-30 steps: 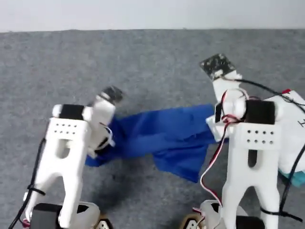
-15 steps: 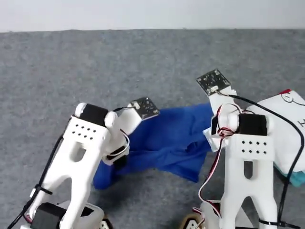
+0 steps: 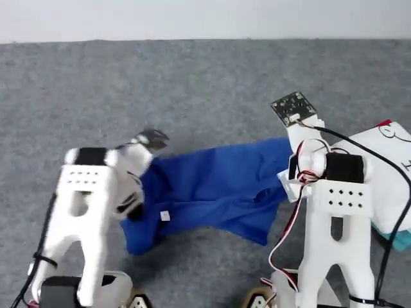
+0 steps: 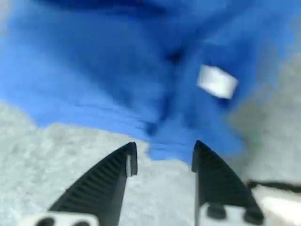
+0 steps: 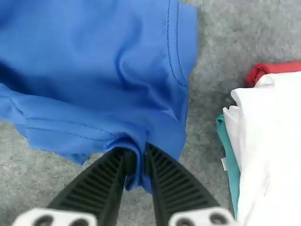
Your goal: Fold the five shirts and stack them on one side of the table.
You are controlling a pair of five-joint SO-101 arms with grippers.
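Observation:
A blue shirt (image 3: 212, 189) lies crumpled across the middle of the grey table. Its left end is doubled over, and a small white tag (image 3: 165, 216) shows there. In the left wrist view my left gripper (image 4: 165, 147) stands open just off the shirt's (image 4: 117, 70) edge, with nothing between its fingers; the tag (image 4: 216, 81) lies a little beyond. My right gripper (image 5: 136, 157) is shut on a bunched fold at the right end of the shirt (image 5: 94, 70). In the high view the left arm (image 3: 90, 192) is at the shirt's left end and the right arm (image 3: 331, 186) at its right end.
A stack of folded shirts sits at the table's right edge: a white one (image 3: 385, 173) on top, with red (image 5: 273, 70) and teal (image 5: 229, 155) edges beneath. Grey carpet-like surface (image 3: 192, 90) stretches behind the blue shirt.
The left arm swung right over the shirt, carrying its left end inward, then drew back left. That end now lies folded over with the tag showing. The right arm barely moved.

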